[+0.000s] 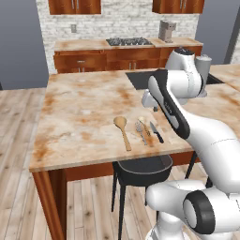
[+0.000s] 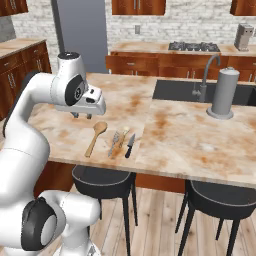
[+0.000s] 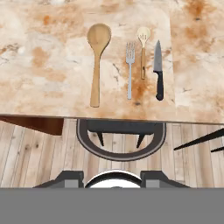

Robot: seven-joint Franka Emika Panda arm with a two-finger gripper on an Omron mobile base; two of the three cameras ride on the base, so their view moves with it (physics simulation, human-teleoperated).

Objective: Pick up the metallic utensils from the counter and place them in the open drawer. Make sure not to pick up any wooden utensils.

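the black round stool (image 3: 121, 142) sits nearest in the hand view, low in the frame, tucked under the table's (image 3: 52, 65) near edge. above it, in the upper middle of the frame, four utensils lie side by side on the marbled top, handles toward the edge: a large wooden spoon (image 3: 97, 61) at the left, the silver fork (image 3: 130, 70) just beside it, a smaller wooden utensil (image 3: 143, 50) next, and the black-handled knife (image 3: 158, 72) at the right. none of them touch.

the gripper (image 2: 80, 115) hangs in the air above the table, left of centre in the right base view, holding nothing and touching nothing — its fingertips are small and dark under the white hand, and how wide they stand i cannot tell. the utensils lie below and to its right in that frame, near but apart from it.

the arm rises from the lower left of the right base view, bends at a high elbow and reaches forward, the hand pointing down toward the table. in the left base view the arm's forearm crosses the right half of the frame, with the utensil row just left of it — spoon (image 1: 123, 131), fork (image 1: 140, 132), knife (image 1: 156, 132).
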